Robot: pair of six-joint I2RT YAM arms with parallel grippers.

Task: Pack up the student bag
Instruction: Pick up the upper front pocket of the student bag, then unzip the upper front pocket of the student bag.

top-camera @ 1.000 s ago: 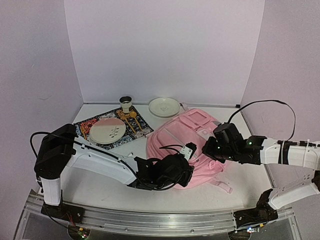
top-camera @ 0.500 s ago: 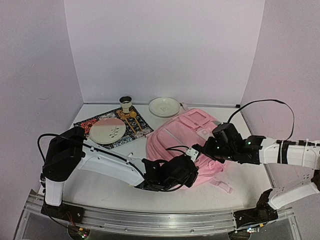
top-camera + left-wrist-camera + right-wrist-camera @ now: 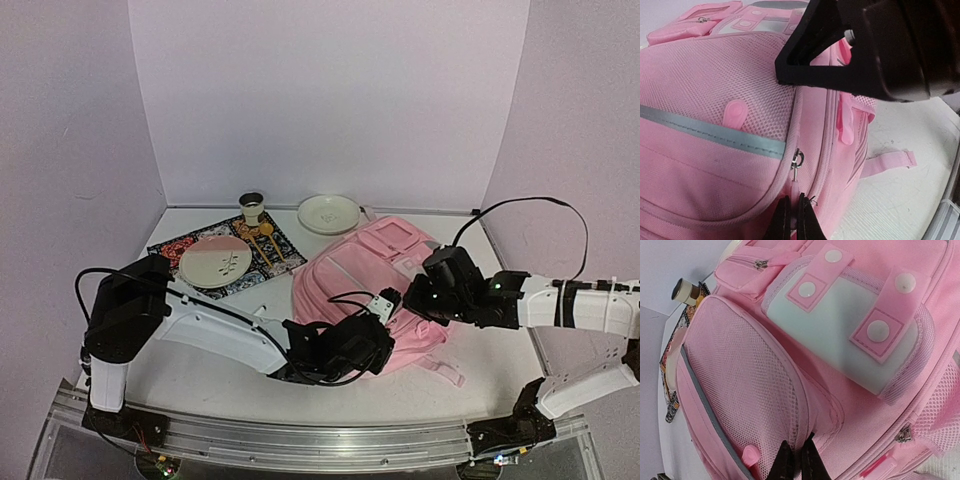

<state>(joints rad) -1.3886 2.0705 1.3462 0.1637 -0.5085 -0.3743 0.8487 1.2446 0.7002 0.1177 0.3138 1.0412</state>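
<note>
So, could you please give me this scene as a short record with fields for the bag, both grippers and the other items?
bag: pink student bag lying on the table, front pockets facing up
left gripper: shut on the zip pull at the bag's near end
right gripper: shut, tips on pink fabric beside the mesh pocket; whether it pinches the fabric is unclear
left of bag: patterned mat carrying a pink-and-white plate
back of table: small cup, white plate
</note>
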